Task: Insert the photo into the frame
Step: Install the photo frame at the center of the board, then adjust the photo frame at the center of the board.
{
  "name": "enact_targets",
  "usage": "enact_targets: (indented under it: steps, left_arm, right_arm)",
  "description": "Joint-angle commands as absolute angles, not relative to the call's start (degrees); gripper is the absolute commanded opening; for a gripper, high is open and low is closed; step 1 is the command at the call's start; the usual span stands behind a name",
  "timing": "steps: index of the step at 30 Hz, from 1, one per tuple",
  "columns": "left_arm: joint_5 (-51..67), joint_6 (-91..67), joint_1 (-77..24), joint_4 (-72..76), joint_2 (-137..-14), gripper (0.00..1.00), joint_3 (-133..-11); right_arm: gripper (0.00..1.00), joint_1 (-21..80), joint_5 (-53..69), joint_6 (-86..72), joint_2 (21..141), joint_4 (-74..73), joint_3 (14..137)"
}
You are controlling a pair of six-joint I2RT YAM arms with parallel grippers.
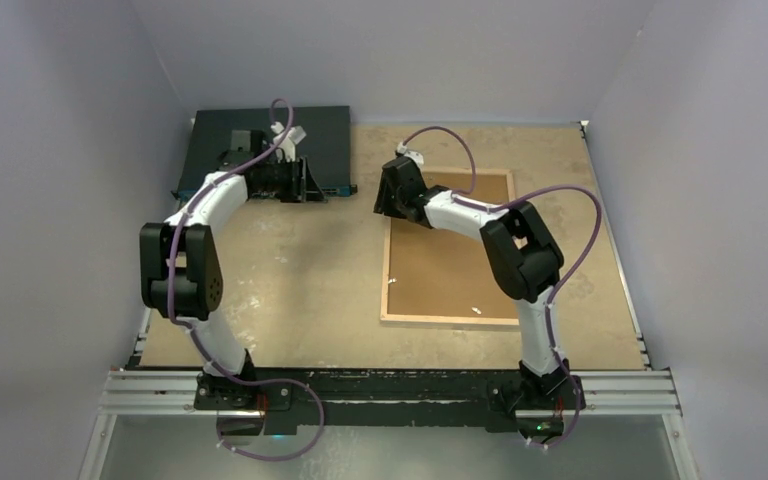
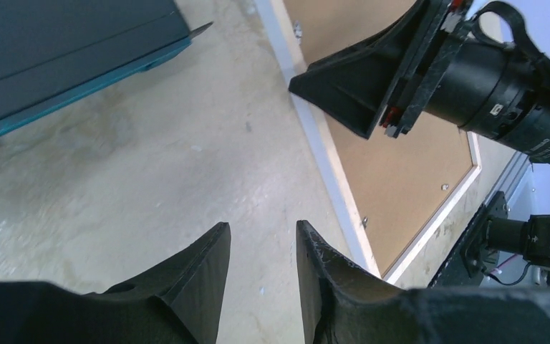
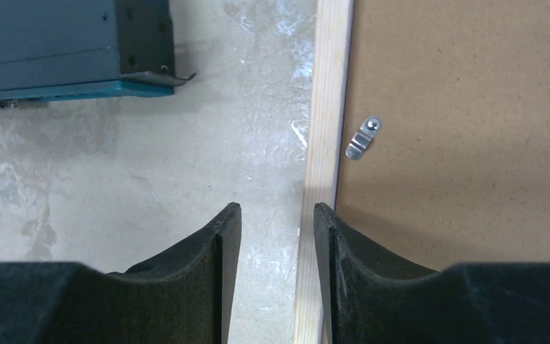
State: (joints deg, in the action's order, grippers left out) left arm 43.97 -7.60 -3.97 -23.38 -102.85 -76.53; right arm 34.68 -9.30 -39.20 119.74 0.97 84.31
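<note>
The frame [image 1: 387, 270] lies face down at the right of the table, its light wood back up, with a brown backing board [image 1: 450, 265] set in it. The photo is out of view. My right gripper [image 1: 384, 205] is open and empty over the frame's left rail [image 3: 326, 107] near its far corner. One finger is over the table and the other over the rail's inner edge. My left gripper [image 1: 305, 182] is open and empty above bare table [image 2: 186, 143], between the dark case and the frame rail [image 2: 329, 165]. The right gripper's fingers [image 2: 351, 79] show in the left wrist view.
A flat dark teal case [image 1: 330, 130] lies at the back left; it also shows in the left wrist view [image 2: 57, 50] and the right wrist view [image 3: 57, 43]. A small metal clip [image 3: 363, 137] sits on the backing board [image 3: 465, 143]. Grey walls enclose the table.
</note>
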Motion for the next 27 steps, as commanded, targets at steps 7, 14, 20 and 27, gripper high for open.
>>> enact_targets:
  steps: [7,14,20,27]
  left_arm:
    - [45.9,-0.7,2.5,-31.3,-95.4,0.37,-73.2]
    - [45.9,-0.3,3.0,-31.9,-94.1,0.38,-72.0]
    - [45.3,-0.3,3.2,-32.6,-93.4,0.37,-72.0]
    - [44.7,2.6,3.5,-34.2,-93.0,0.38,-72.5]
  right_arm:
    - [0.45,37.1,-20.5,-35.5,121.0,-6.1,87.5]
    - [0.45,38.2,-22.6,-34.2,120.8,-6.8,88.6]
    - [0.45,40.0,-23.1,-33.7,125.5,-9.9,93.1]
    - [0.33,40.9,-23.4,-33.3,125.9,-9.5,93.0]
